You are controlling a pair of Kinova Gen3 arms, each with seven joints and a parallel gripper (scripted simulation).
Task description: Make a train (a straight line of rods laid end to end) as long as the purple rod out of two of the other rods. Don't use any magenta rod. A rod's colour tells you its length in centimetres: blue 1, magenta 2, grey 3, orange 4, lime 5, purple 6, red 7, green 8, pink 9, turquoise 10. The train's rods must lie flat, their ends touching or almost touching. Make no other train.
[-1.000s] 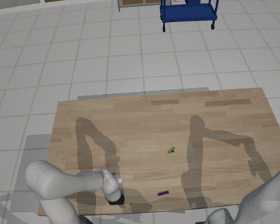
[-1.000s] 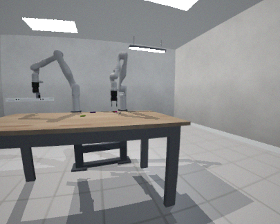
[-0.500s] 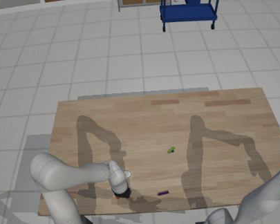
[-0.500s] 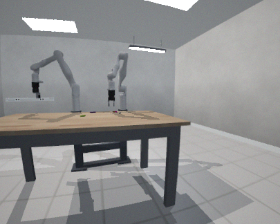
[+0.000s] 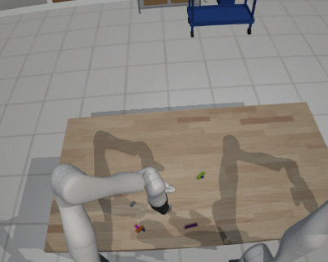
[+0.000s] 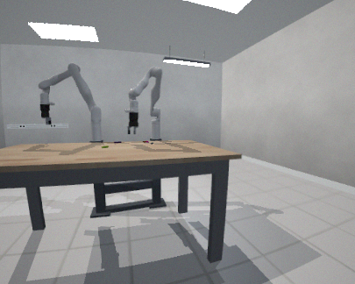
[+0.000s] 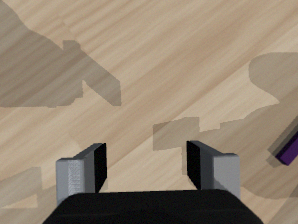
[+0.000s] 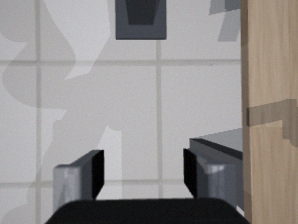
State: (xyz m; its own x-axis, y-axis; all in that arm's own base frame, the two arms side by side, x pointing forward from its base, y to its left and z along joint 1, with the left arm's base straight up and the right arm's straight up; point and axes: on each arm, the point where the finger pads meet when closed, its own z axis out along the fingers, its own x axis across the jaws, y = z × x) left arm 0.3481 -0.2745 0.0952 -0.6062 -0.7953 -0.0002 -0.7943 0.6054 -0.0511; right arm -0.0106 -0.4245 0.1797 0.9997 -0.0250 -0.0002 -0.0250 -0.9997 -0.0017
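The purple rod [image 5: 191, 226] [image 7: 287, 156] lies flat near the table's front edge. A lime rod [image 5: 200, 175] lies farther back with a blue rod [image 5: 202, 177] against it. A grey rod [image 5: 132, 204] lies alone on the left. An orange rod [image 5: 140, 229] lies close between a magenta rod [image 5: 137, 226] and another blue rod [image 5: 143, 230] at the front left. My left gripper [image 6: 131, 131] [image 7: 146, 159] is open and empty, above the table, with the purple rod off to the right in its wrist view. My right gripper [image 8: 144, 166] [image 6: 48, 121] is open and empty, over the floor beside the table.
The wooden table [image 5: 122, 133] [image 8: 275, 65] has its edge at the right of the right wrist view. The left arm reaches over the table's left part, near the grey rod. Arm shadows cross the table top. A blue cart [image 5: 219, 16] stands far behind.
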